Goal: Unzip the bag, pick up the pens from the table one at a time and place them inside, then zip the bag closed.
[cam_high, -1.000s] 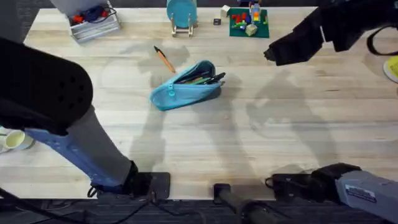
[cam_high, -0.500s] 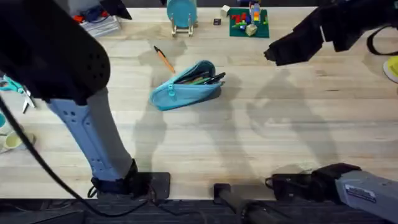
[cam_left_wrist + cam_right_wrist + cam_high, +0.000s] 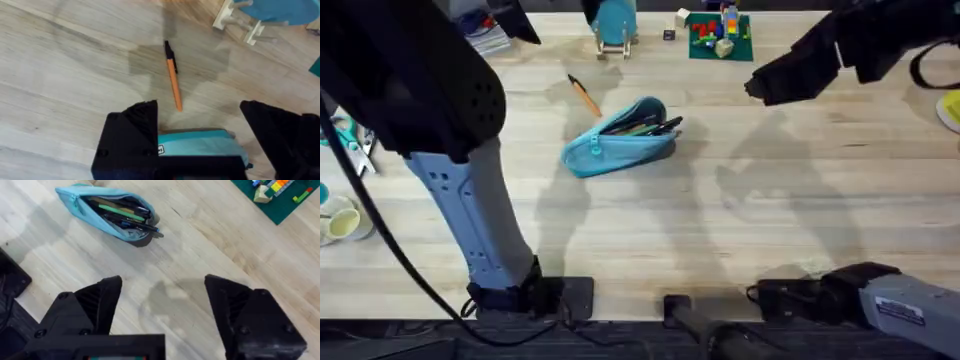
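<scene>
The light blue fabric pencil pouch (image 3: 620,137) lies near the middle of the pale plank worktop (image 3: 800,220), its long axis slanting from the near-left end, where the zipper closes to a rounded corner, up to the far-right end. Its zipper is open along the top, and in the right wrist view the pouch (image 3: 107,214) shows a soft, sagging mouth with a green pen and dark pens inside, their tips poking out of the open end. The orange pen (image 3: 583,95) rests on the wood just beyond the pouch, apart from it, thin and straight, its dark tip pointing to the far left. The left wrist view gives it (image 3: 173,79) more plainly: a black tip, a smooth orange barrel, and its blunt end close to the pouch's edge (image 3: 200,145). The left hand (image 3: 200,137) hangs over that spot with its black fingers spread wide, holding nothing. The right hand (image 3: 162,310) hovers over bare wood to the right of the pouch, fingers likewise parted and empty.
</scene>
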